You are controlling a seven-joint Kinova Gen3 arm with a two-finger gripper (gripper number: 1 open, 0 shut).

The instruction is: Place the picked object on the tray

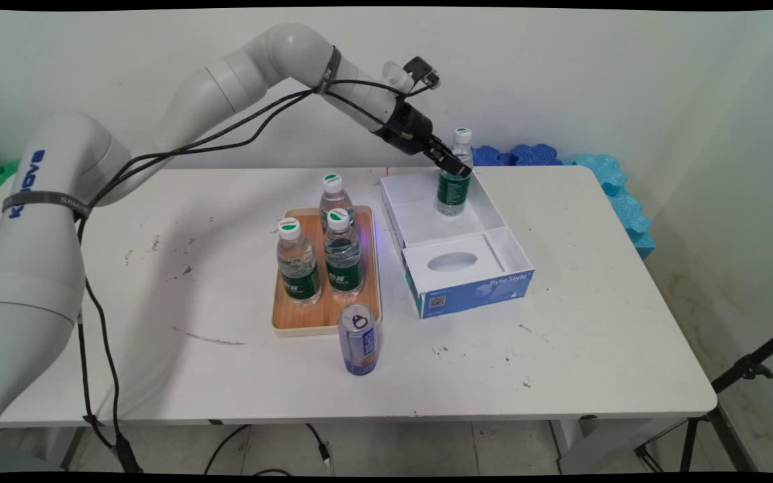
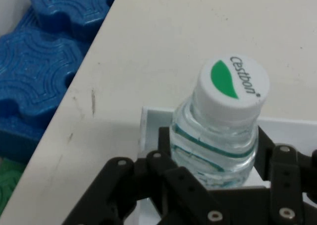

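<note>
My gripper (image 1: 455,166) is closed around a water bottle (image 1: 454,180), one finger on each side of its shoulder just below the white, green-marked cap (image 2: 233,87); in the hand view the black linkage flanks the clear ribbed plastic left and right. The bottle stands upright, its long axis vertical, and my hand comes at it slanting down from the upper left, so the grasp sits high on the bottle while its green label hangs below my fingers. Its base is inside the far compartment of the open white and blue box (image 1: 500,228), near the back wall; I cannot tell whether it rests on the floor or hangs just above it. To the left of the box, a wooden tray (image 1: 326,317) holds three more bottles (image 1: 343,253), well apart from my hand. A can (image 1: 358,339) stands just in front of the tray on the white table (image 1: 594,322). Blue foam mats (image 1: 611,184) lie beyond the table's far edge.
</note>
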